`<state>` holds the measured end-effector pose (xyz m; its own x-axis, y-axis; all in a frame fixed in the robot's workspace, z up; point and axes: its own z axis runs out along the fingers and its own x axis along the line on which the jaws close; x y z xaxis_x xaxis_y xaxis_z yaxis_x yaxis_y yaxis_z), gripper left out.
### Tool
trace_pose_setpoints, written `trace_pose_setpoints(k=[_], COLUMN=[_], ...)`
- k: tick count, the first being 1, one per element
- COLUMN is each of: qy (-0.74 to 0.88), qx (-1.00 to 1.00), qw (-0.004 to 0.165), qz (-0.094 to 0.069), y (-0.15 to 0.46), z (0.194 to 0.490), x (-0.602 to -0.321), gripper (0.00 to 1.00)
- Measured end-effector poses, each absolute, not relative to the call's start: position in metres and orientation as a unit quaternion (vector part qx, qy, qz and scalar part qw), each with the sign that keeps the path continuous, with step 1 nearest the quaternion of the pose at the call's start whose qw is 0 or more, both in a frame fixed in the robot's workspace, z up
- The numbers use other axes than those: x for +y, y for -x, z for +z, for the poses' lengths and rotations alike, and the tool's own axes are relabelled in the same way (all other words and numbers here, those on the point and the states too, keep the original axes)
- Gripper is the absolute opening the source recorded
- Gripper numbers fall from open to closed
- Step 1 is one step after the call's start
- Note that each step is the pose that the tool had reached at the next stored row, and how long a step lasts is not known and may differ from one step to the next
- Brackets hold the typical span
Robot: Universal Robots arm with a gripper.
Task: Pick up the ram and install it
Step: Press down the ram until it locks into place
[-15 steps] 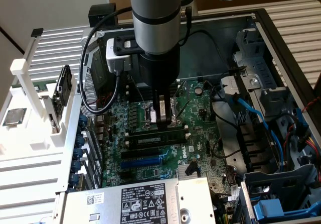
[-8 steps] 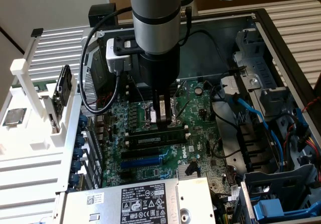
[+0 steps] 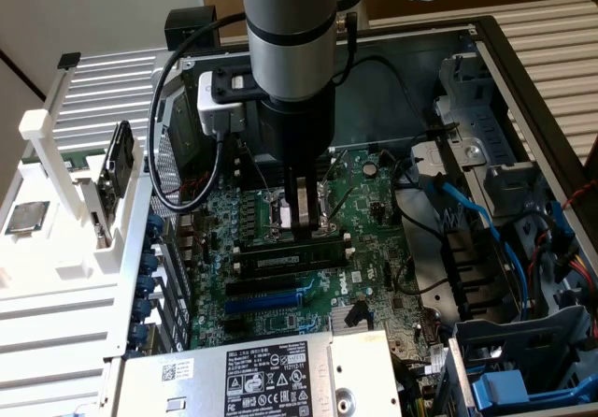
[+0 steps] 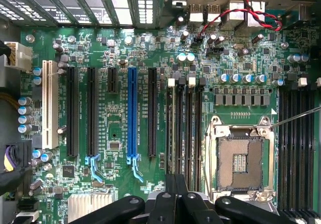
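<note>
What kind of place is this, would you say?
Probably a computer assembly or repair bench: an opened desktop case shows its motherboard, a white parts rack stands beside it, and a robot gripper is shut over the ram in its slot.

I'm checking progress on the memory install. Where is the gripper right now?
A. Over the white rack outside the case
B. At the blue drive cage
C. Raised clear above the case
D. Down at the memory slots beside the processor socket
D: in the exterior view the gripper reaches down to the ram lying along the memory slots, next to the processor socket.
</note>
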<state>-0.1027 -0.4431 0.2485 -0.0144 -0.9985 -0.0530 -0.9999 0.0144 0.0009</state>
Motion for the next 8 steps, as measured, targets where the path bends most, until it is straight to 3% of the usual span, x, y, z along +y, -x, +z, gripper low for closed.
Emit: trace_pose_setpoints(k=[8], qy=[0.702], qx=[0.712], qw=[0.019], qz=[0.019], y=[0.1056], z=[0.2478], x=[-0.4431], gripper=[0.1])
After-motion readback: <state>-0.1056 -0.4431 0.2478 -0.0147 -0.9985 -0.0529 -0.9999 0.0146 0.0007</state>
